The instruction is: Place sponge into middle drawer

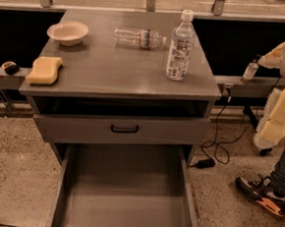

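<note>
The yellow sponge (pixel 45 70) lies flat at the left front corner of the grey cabinet top (pixel 121 69). The middle drawer (pixel 127 183) is pulled out below, a wide grey tray with a bare floor and thin side walls. My gripper (pixel 278 87) hangs at the far right edge of the view, beside the cabinet's right side and well above the level of its top. Its pale yellow fingers (pixel 284 113) stand apart and hold nothing. It is far from the sponge.
A white bowl (pixel 67 32) sits at the back left of the top. A clear bottle (pixel 138 37) lies on its side and another bottle (pixel 180 47) stands upright at the right. A closed drawer front with a black handle (pixel 124 129) is above the open drawer. A person's shoe (pixel 262 194) and cables (pixel 219 146) are on the floor at right.
</note>
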Motion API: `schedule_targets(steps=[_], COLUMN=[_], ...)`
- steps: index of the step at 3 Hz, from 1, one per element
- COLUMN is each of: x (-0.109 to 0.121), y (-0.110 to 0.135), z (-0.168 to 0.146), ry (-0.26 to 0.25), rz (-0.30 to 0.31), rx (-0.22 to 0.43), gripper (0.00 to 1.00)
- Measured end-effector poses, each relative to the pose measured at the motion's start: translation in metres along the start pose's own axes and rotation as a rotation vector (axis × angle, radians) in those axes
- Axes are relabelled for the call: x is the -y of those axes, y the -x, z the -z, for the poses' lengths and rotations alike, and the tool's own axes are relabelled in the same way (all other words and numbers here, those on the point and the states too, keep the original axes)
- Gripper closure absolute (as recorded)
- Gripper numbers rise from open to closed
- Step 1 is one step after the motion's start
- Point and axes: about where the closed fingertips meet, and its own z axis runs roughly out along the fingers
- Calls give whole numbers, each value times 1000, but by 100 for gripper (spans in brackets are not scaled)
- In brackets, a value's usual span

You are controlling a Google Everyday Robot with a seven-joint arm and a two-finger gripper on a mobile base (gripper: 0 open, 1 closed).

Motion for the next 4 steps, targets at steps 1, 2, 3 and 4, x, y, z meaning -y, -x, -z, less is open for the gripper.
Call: schedule_targets(steps=[1, 2, 3, 4], x=[0, 5, 10, -13], y=[0, 27, 119, 216], z=[0, -8, -41, -78], ry=[0, 9, 30, 48], rz=[0, 62, 251, 486], rx=[0, -2, -31, -15], gripper=[0, 0, 0, 0])
